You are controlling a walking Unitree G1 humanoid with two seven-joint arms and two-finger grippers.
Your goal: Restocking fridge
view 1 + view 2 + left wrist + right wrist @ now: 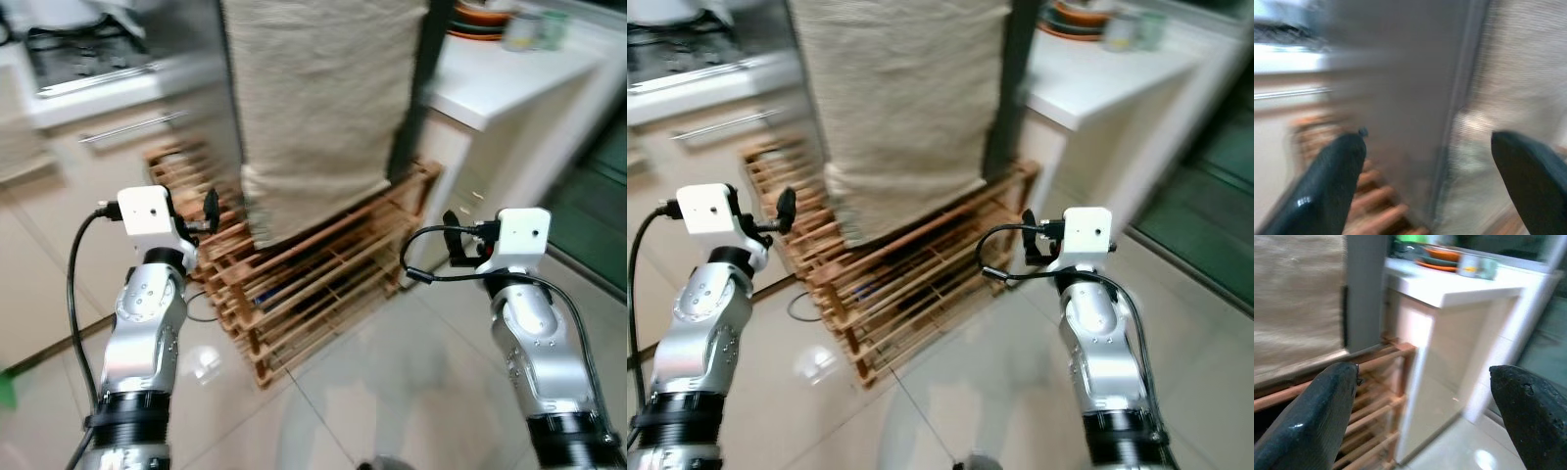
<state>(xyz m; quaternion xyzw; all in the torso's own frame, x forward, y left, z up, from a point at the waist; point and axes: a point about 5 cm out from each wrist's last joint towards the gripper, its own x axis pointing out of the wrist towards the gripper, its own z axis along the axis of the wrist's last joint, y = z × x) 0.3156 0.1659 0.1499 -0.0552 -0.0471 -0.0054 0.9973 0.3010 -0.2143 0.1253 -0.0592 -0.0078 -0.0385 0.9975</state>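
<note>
1. Left eye view: you're looking down at a tall grey fridge (211,117) at 12 o'clock, with a beige cloth (318,108) hanging down its front. A low wooden slatted rack (313,279) sits on the tiled floor (372,392) at its foot. The picture is motion-blurred.
2. Same view: the left gripper (211,211) is raised at 9 o'clock, just beside the rack's left end, holding nothing. The right gripper (453,245) is raised at 3 o'clock near the rack's right post, also holding nothing.
3. Same view: a white counter (509,83) at 2 o'clock carries stacked plates (480,18) and a cup (519,31). A stove top (83,54) sits at 10 o'clock.
4. Right eye view: same layout, shifted. Both arms are up in front of the rack, the cloth hanging between them. Nothing in either gripper.
5. Left wrist view: the two black fingers (1327,186) are spread wide with nothing between them. Past them you get the fridge's grey side, the cloth and the rack slats, all heavily blurred.
6. Right wrist view: fingers (1317,421) also wide apart and empty. Beyond them are the cloth, the fridge edge, the rack's right end and the white counter with plates on top.
</note>
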